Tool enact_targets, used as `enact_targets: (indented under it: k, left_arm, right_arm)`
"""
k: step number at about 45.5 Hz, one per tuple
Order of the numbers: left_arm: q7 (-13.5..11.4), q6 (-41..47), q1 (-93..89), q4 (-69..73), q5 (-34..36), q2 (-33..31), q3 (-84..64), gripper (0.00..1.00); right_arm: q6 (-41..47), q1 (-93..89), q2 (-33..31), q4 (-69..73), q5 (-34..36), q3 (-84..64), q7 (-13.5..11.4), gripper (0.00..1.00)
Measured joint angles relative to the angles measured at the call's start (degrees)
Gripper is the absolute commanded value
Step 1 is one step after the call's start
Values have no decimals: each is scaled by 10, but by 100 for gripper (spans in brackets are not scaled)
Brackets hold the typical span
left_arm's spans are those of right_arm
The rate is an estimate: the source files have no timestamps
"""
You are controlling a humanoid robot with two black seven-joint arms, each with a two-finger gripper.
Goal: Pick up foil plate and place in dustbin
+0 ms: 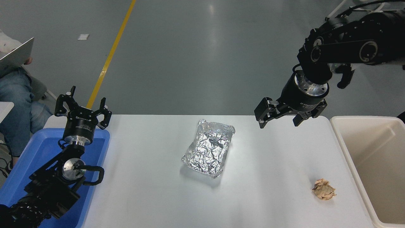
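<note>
The foil plate (208, 147), a shiny wrinkled silver tray, lies on the white table near its middle. The cream-beige dustbin (348, 148) stands at the table's right edge. My right gripper (278, 122) is open and empty, hanging above the table's far edge, to the right of and beyond the foil plate, apart from it. My left gripper (84, 106) is open and empty, parked upright at the lower left over the blue tub.
A blue plastic tub (34, 152) sits at the table's left end under my left arm. A small tan paper wad (323, 189) lies at the front right near the dustbin. A person (15, 95) sits at the far left.
</note>
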Motion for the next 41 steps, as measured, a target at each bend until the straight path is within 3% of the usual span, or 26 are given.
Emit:
enact_targets:
  k: [13,41]
  left_arm:
    - [0,0,0,0,0,0,0,99]
    - [0,0,0,0,0,0,0,99]
  right_arm:
    - [-8,-42,4,-43,0,27,0,100]
    - [-177,-349,40,-237,-1,186,0,100]
